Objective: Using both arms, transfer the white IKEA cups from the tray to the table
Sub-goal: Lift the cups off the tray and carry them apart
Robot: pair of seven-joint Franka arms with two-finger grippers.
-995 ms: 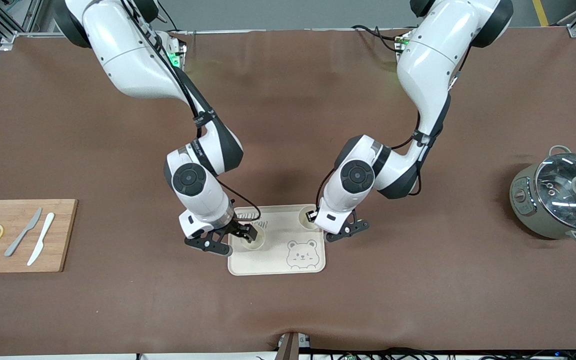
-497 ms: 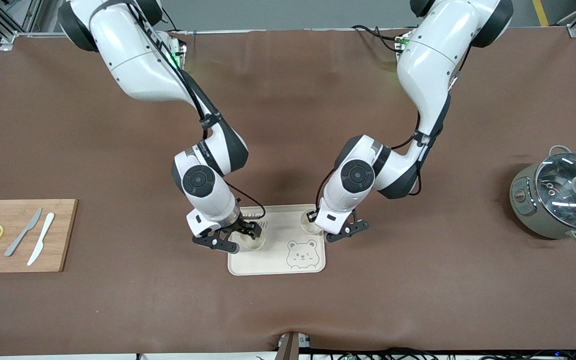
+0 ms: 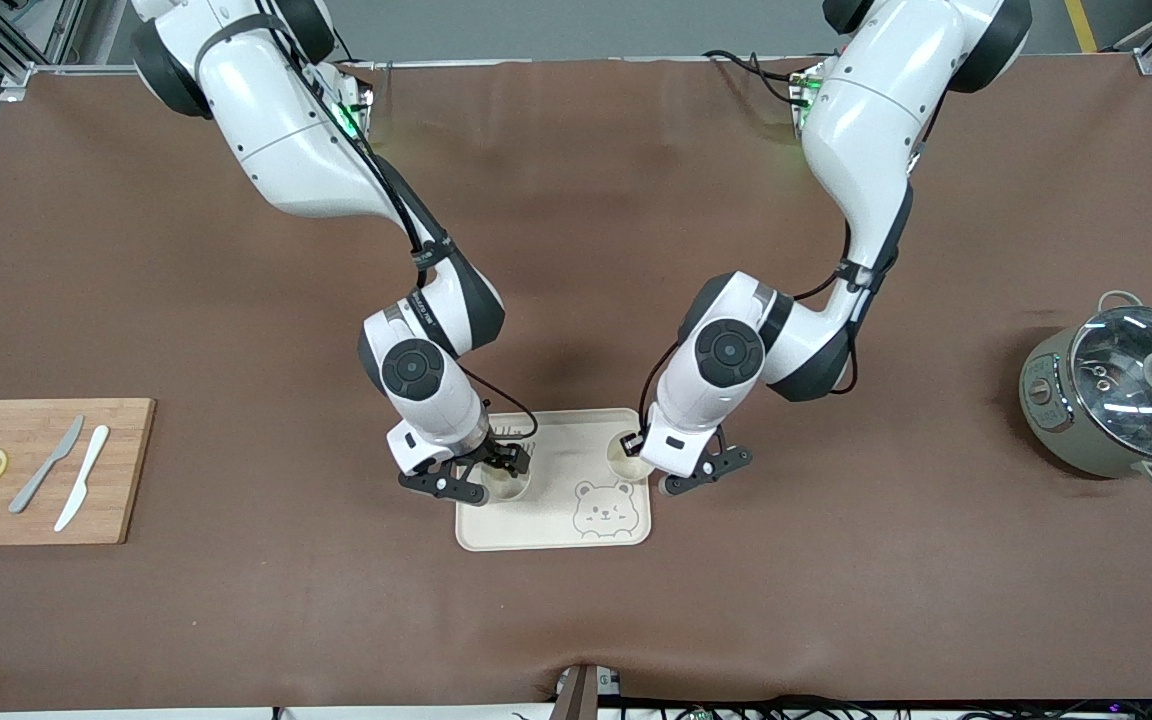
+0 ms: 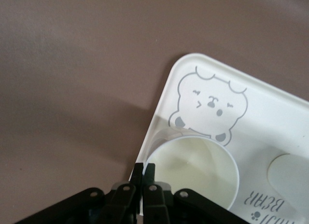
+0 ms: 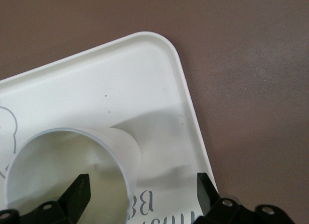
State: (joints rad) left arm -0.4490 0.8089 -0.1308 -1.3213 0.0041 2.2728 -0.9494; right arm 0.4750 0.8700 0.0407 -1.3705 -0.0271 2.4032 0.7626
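Observation:
Two white cups are at the cream bear-print tray (image 3: 546, 530). My right gripper (image 3: 501, 462) is open over the cup (image 3: 508, 487) at the tray's edge toward the right arm's end. In the right wrist view one finger is inside this cup (image 5: 63, 175) and one outside, with the rim wall between them and my right gripper (image 5: 142, 192) not touching it. My left gripper (image 3: 633, 447) is shut on the rim of the other cup (image 3: 624, 463) at the tray's edge toward the left arm's end. In the left wrist view that cup (image 4: 193, 171) sits beside the bear print, pinched by my left gripper (image 4: 148, 173).
A grey-green pot with a glass lid (image 3: 1121, 400) stands at the left arm's end of the table. A wooden cutting board (image 3: 116, 470) with two knives and two lemon slices lies at the right arm's end. Brown table surface surrounds the tray.
My left gripper has carried its cup along the tray's edge toward the front camera. My right arm has shifted slightly toward the left arm's end, its gripper staying at its cup.

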